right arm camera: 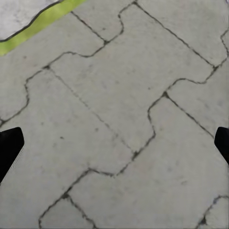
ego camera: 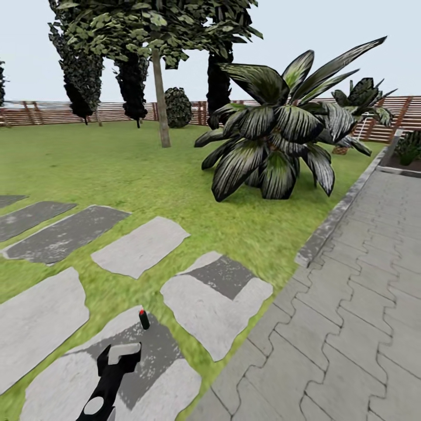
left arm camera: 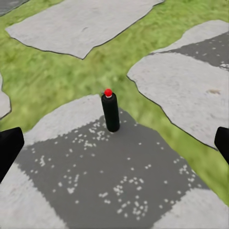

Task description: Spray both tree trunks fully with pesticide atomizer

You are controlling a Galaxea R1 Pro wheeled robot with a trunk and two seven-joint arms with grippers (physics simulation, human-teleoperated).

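In the head view the left tool (ego camera: 120,355) was partly cut off by the bottom edge, its arm running out of frame. The pesticide atomizer (ego camera: 144,319) was too small there to show a trigger. In both wrist views only dark fingertips (left arm camera: 9,148) (right arm camera: 9,150) showed at the side edges.

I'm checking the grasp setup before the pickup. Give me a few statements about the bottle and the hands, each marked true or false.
1. The pesticide atomizer stands upright on a stepping stone. True.
2. The atomizer's cap is green. False: it shows a red cap.
3. The left hand holds the atomizer. False: it is open, short of the bottle.
4. The right hand is open above paving blocks. True.
5. The atomizer lies on the paved path. False: it stands on a stone set in the grass.
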